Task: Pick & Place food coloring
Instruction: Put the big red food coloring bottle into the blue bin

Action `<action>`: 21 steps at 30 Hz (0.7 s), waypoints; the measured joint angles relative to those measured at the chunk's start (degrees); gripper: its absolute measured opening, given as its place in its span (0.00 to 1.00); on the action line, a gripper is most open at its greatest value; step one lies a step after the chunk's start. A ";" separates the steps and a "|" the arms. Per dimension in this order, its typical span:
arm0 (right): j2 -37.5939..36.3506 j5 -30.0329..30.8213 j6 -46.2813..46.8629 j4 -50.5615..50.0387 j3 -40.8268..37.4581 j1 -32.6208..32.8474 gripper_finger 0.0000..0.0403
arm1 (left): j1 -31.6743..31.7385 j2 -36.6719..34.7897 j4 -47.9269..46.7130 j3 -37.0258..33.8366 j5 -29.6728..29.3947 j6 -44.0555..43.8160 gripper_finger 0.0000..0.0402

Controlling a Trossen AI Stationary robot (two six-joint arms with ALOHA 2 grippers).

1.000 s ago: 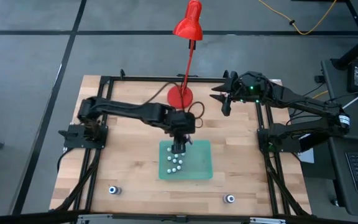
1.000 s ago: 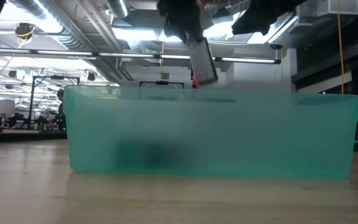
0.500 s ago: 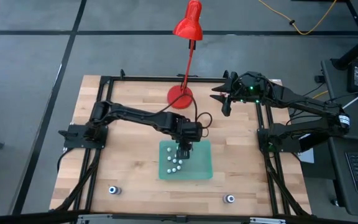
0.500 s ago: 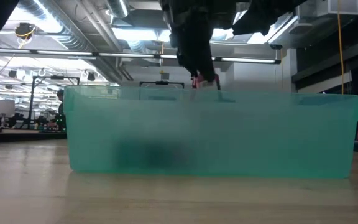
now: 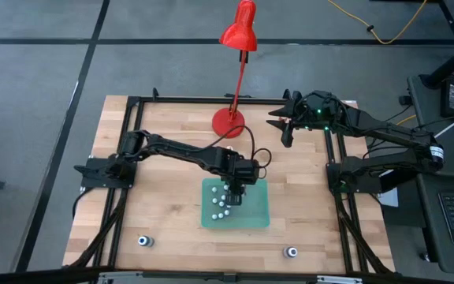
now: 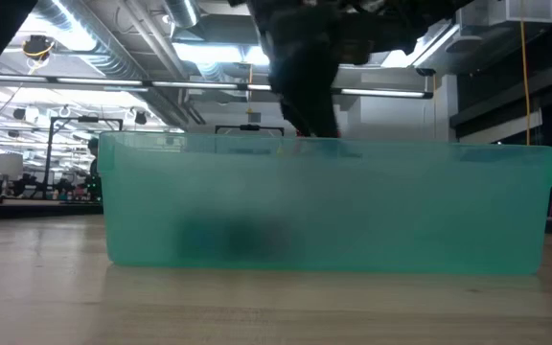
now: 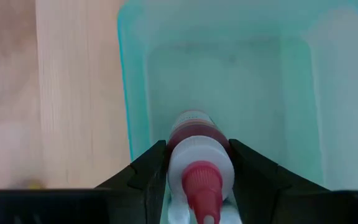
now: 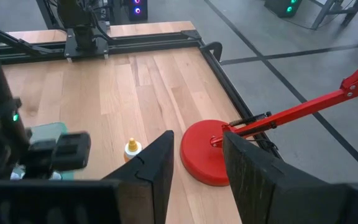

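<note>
Green translucent plastic is forming the tray (image 5: 254, 217) that is lying on the wooden table (image 5: 156, 213), toward the front middle. The left gripper (image 5: 235, 194) is hanging over the rear part of this tray, and it is grasping one food coloring bottle (image 7: 196, 149) between its two dark fingers (image 7: 146, 171). In the left wrist view, this bottle is showing dark red liquid, a white shoulder and a red tip, and it is lying lengthwise between the fingers, over the inside of the tray. More small bottles (image 5: 219, 209) with whitish caps are resting on the tray floor, in its left half. One bottle with an orange top (image 8: 132, 148) is standing alone on the wood near the round base of the red desk lamp (image 5: 228, 122). In the low view, the tray wall is filling the picture and the dark arm is coming down behind its rim. The right gripper (image 5: 284, 130) is waiting above the rear right part of the table, its fingers are standing apart and holding nothing.
</note>
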 joint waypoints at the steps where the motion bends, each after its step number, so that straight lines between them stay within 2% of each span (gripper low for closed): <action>1: 0.00 0.02 0.00 -0.05 0.00 0.00 0.35 | 0.02 0.39 0.87 0.02 -0.07 0.00 0.35; 12: 0.00 0.04 -0.27 -0.03 0.00 0.64 0.35 | 0.00 1.90 0.19 0.04 -1.75 -1.07 0.36; 17: 0.00 0.09 -0.46 -0.04 0.00 0.68 0.35 | -0.03 1.95 0.06 0.02 -1.96 -1.54 0.49; 21: 0.00 0.11 -0.48 -0.05 0.00 0.66 0.35 | -0.03 1.73 -0.11 -0.03 -0.92 -1.59 0.54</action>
